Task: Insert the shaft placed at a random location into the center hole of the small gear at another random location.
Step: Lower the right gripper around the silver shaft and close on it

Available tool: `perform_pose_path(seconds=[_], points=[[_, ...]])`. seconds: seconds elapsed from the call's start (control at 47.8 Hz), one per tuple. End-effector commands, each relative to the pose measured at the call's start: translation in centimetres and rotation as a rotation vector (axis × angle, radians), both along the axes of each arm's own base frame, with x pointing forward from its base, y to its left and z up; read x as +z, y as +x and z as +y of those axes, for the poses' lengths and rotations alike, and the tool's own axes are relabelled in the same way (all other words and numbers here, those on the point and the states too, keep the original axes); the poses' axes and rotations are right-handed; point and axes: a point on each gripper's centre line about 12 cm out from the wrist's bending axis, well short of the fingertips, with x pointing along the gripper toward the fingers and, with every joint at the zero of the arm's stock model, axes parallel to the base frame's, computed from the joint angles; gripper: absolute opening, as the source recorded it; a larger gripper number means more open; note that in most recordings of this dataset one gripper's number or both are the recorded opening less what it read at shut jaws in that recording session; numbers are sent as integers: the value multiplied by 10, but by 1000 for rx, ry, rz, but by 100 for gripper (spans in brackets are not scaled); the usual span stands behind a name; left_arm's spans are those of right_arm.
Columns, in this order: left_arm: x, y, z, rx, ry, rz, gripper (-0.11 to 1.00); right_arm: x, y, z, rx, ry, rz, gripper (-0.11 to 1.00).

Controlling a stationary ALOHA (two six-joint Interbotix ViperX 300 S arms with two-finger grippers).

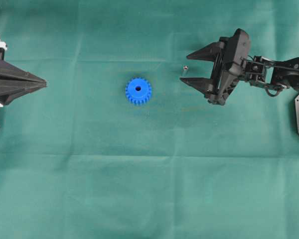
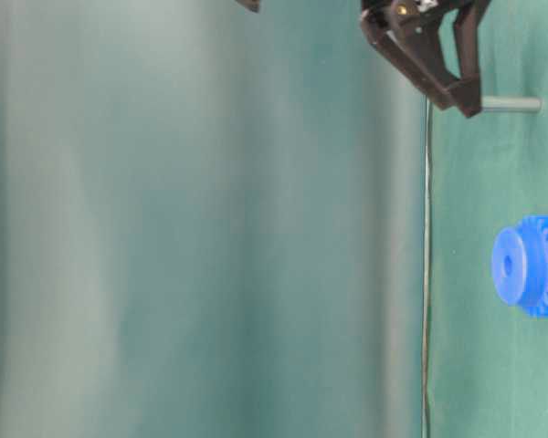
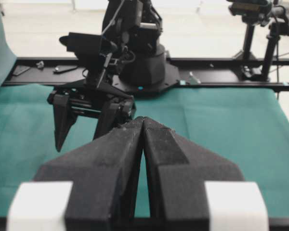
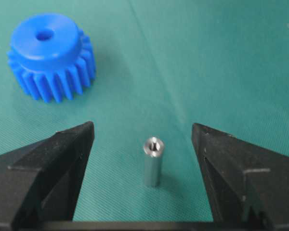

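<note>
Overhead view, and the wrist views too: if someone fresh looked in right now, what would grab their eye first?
The bright blue small gear near the middle of the green cloth, lying flat with its dark center hole facing up. Next, the right claw, jaws wide open, bracketing the little grey shaft, which stands upright to the gear's right. The left claw sits shut at the left edge.

Blue gear; grey shaft; green cloth.
</note>
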Motion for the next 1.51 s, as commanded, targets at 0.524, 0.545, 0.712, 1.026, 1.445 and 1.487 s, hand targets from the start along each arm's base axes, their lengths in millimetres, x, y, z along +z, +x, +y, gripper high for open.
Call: perform_pose_path(seconds=[0.524, 0.545, 0.712, 1.026, 1.445, 1.487], points=[[3, 2, 0, 0, 2, 6, 0, -2, 13, -11, -28, -8, -12, 49], [3, 2, 0, 0, 2, 6, 0, -2, 13, -11, -28, -8, -12, 44], [3, 2, 0, 0, 2, 5, 0, -2, 13, -11, -28, -8, -15, 13], [3, 2, 0, 0, 2, 6, 0, 6, 14, -11, -25, -12, -27, 13], [4, 2, 0, -2, 0, 5, 0, 58, 10, -9, -19, -6, -32, 13], [4, 2, 0, -2, 0, 6, 0, 60, 9, -8, -17, -8, -31, 13]])
